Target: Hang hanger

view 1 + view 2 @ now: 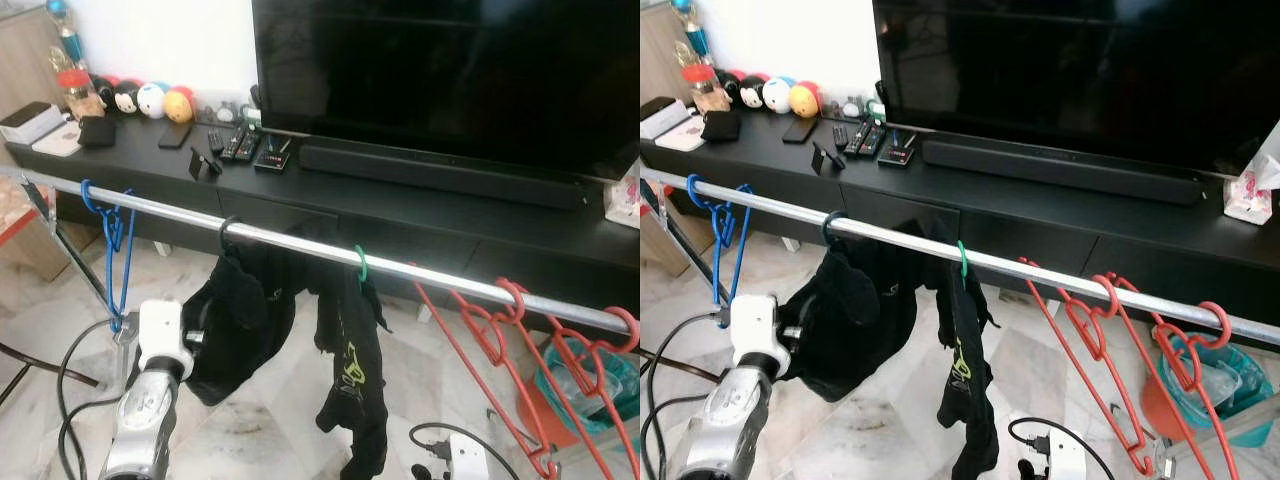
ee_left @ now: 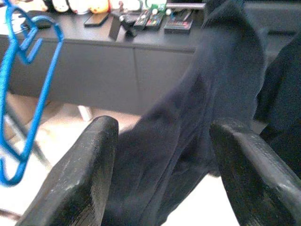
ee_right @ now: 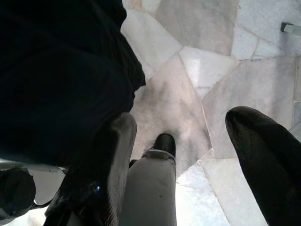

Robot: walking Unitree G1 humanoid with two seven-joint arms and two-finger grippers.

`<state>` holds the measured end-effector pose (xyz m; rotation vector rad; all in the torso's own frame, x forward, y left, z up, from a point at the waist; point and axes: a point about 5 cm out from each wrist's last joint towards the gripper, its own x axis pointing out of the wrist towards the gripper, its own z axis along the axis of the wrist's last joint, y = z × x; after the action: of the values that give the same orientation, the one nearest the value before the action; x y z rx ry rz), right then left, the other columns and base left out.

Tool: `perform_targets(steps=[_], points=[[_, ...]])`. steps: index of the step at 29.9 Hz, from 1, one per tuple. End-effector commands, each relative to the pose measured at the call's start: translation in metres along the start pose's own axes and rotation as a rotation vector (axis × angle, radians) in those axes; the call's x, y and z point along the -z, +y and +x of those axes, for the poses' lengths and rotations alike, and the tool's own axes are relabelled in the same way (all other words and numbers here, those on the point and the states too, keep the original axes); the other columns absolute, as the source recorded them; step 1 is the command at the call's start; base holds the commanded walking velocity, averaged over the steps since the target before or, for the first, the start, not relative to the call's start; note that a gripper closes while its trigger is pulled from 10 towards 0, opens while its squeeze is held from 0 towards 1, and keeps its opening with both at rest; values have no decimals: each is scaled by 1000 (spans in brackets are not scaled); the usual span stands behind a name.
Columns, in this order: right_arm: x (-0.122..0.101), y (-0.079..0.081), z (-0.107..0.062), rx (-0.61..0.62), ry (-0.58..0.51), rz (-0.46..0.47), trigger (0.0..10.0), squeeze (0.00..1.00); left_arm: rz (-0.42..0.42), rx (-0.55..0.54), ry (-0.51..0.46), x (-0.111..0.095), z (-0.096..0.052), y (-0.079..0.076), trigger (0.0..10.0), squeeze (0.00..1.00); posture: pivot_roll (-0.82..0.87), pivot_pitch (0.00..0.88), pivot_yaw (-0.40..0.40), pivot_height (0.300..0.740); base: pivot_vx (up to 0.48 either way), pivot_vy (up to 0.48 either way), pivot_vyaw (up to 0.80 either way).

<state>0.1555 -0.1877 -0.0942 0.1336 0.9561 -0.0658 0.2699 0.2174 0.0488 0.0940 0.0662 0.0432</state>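
The left gripper (image 2: 162, 174) is hovering with its fingers spread, holding nothing, just beside the black garment (image 1: 235, 320) hanging mid-rail (image 1: 300, 243). The blue hanger (image 1: 115, 250) is dangling by its hook near the rail's left end, probably already hung. The right gripper (image 3: 188, 155) is idling low, spread over the floor.

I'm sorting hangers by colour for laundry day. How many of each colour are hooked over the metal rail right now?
blue hanger: 1
black hanger: 1, carrying a dark garment
green hanger: 1, carrying a dark garment
red hanger: 2, the second further along
Total on the rail: 5
The red frames overlap, so that count goes by their hooks.
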Motion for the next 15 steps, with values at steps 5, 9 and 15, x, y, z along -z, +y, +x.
perform_targets(steps=[5, 9, 15], points=[[4, -4, -1, 23, 2, 14, 10000, 0, 92, -72, 123, 34, -30, 23, 10000, 0, 48, 0, -27, 740, 0, 0, 0], [4, -3, -2, 22, 2, 14, 10000, 0, 117, -97, 310, 71, -57, 33, 10000, 0, 57, 0, -31, 740, 0, 0, 0], [2, -4, -1, 29, -3, 18, 10000, 0, 158, -45, 505, 101, -76, 29, 10000, 0, 58, 0, -36, 740, 0, 0, 0]])
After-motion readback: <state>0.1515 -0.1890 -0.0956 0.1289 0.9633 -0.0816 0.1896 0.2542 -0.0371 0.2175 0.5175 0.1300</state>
